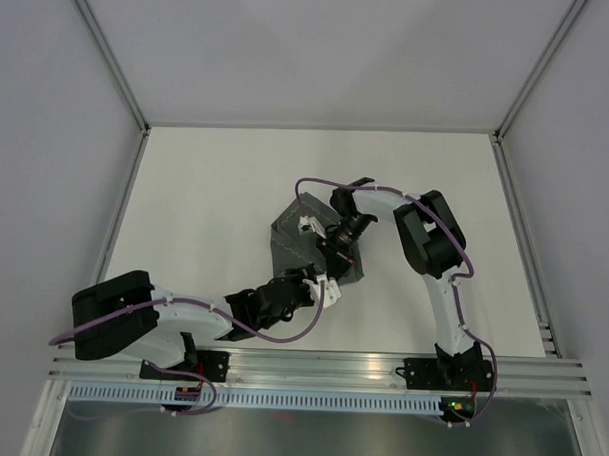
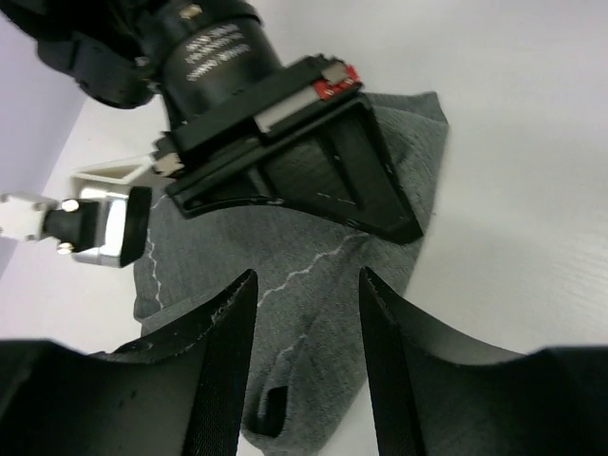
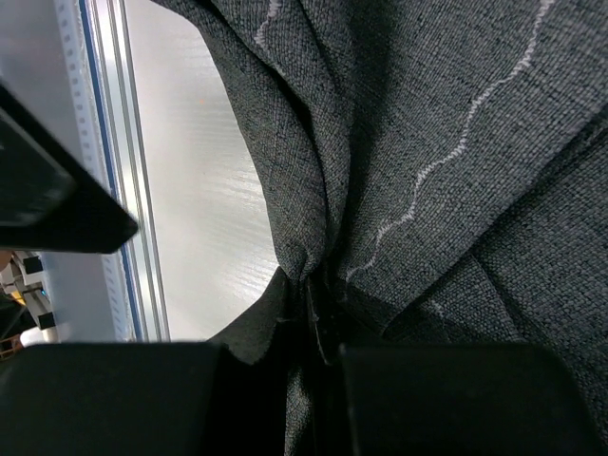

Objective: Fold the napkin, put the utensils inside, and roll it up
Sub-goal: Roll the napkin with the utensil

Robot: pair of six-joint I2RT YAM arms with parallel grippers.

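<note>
the left claw stands spread, its two black fingers apart with nothing between them. just under the gap lies the napkin, dark grey, with a thin pale stitched line wandering across it. just beyond the left fingertips the black body of the other arm comes down onto the same cloth. the right claw is pressed together on the napkin: a bunch of fabric is gathered into a tight fold between its fingers, and creases fan away from the pinch. ahead of that claw the cloth spreads out rumpled, not flat. beside the pinch, past the napkin's edge, the white table shows bare, and farther off a ribbed aluminium rail runs along it. from above, the napkin lies directly under both claws — the left one at its near corner, the right one just past it.
</note>
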